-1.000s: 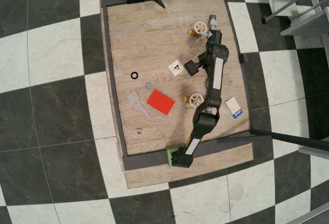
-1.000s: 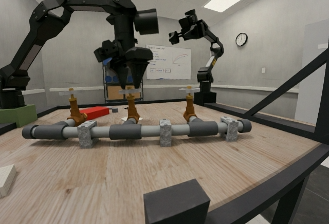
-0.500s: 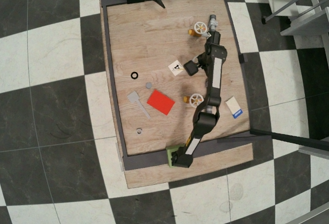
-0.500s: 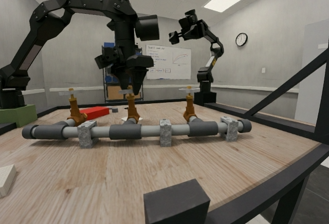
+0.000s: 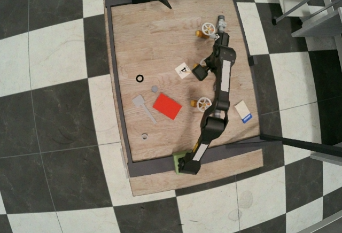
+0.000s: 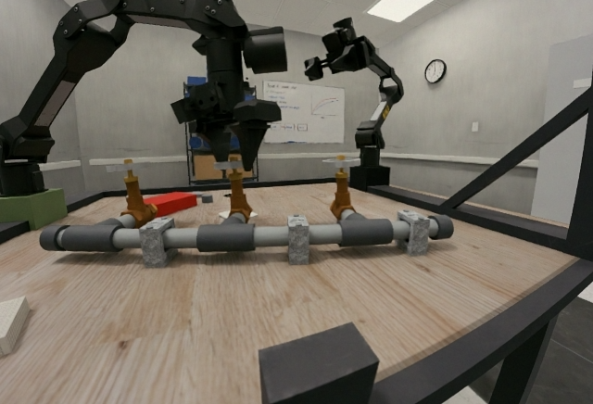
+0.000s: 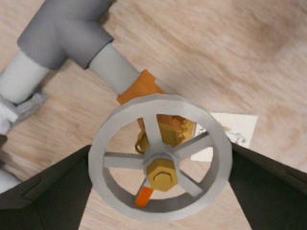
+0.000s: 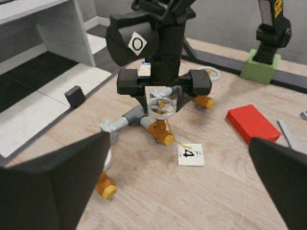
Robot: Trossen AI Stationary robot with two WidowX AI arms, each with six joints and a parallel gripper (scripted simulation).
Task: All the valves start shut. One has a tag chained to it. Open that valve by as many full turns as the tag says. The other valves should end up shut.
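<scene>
The middle valve's grey handwheel (image 6: 223, 165) (image 7: 158, 214) stands on its orange body. A yellow chain links that valve to a white tag (image 5: 183, 70) (image 8: 191, 154) reading 4. My left gripper (image 6: 234, 164) (image 7: 158, 149) points straight down over it. Its fingers meet the rim on opposite sides, shut on the wheel. The arm hides most of this in the top view. The other handwheels stand either side: one (image 5: 197, 104) (image 6: 117, 168) nearer the green block, one (image 5: 202, 29) (image 6: 330, 162) nearer the right arm. My right gripper (image 5: 179, 3) is open and empty, well away from the valves.
The grey pipe (image 6: 271, 235) runs through clamps behind the valves. A red block (image 5: 167, 106), a grey spatula-like tool (image 5: 149, 113), a black ring (image 5: 137, 80) and a grey disc (image 5: 154, 88) lie on the table. A cream and blue block (image 5: 242, 110) lies beyond the pipe.
</scene>
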